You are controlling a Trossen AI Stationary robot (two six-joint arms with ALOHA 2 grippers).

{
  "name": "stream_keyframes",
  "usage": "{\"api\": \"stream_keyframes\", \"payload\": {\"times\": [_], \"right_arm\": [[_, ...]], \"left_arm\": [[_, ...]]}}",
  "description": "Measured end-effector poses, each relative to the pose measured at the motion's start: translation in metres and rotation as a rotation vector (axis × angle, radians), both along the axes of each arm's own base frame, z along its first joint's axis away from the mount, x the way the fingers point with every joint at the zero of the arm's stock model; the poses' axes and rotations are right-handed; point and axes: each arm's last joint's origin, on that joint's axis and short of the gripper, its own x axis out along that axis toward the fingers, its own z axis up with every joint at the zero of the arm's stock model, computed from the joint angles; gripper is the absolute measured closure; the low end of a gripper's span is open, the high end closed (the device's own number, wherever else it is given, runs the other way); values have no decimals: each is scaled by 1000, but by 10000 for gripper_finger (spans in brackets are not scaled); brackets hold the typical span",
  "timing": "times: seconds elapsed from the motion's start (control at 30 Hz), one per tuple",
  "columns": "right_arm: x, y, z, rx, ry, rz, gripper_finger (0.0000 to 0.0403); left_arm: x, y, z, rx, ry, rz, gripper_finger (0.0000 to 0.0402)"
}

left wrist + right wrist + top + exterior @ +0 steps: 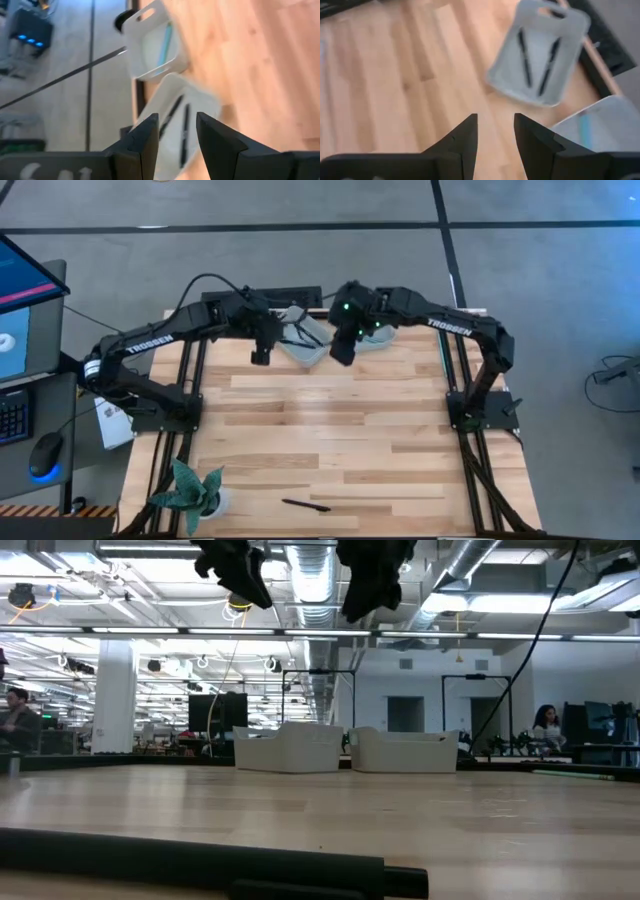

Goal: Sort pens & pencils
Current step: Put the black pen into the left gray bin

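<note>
A black stick (pixel 305 505) lies flat near the table's near edge; in the low view the same black stick (pixel 200 860) lies close in the foreground. Two white bins stand at the far edge. The left bin (pixel 305 340) holds two black sticks (pixel 172 117) (pixel 540 57). The right bin (pixel 378 337) holds a pale teal stick (pixel 165 45). My left gripper (pixel 261 352) (pixel 177 120) hangs open and empty above the table just left of the left bin. My right gripper (pixel 340 350) (pixel 496 120) hangs open and empty between the bins, high up.
A small potted plant (pixel 192 492) stands at the table's near left corner. The wide wooden middle of the table (pixel 330 430) lies between the bins and the near stick. A monitor, keyboard and mouse sit off the table's left side.
</note>
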Motion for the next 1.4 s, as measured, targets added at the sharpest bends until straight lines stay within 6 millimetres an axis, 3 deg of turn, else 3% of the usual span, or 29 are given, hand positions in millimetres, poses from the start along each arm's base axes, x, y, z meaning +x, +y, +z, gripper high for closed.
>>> {"api": "stream_keyframes", "payload": {"times": [0.4, 0.63, 0.83, 1.1, 1.23, 1.4], "right_arm": [[-1, 86, 11, 60, 7, 133, 254], [-27, 122, 6, -25, 10, 104, 252], [-52, 140, -6, -12, -93, 150, 256], [-91, 152, -39, 75, -127, 92, 257], [-103, 156, -53, 111, -170, 64, 255], [-108, 163, -61, 132, -199, 80, 256]], "left_arm": [[9, -54, -6, -78, 63, -149, 278], [9, -79, -9, -131, 89, -196, 278], [10, -105, -8, -117, 89, -297, 278], [13, -138, -11, -86, 76, -308, 278], [32, -155, -28, -102, 99, -302, 278], [57, -172, -64, -124, 216, -291, 278]]}}
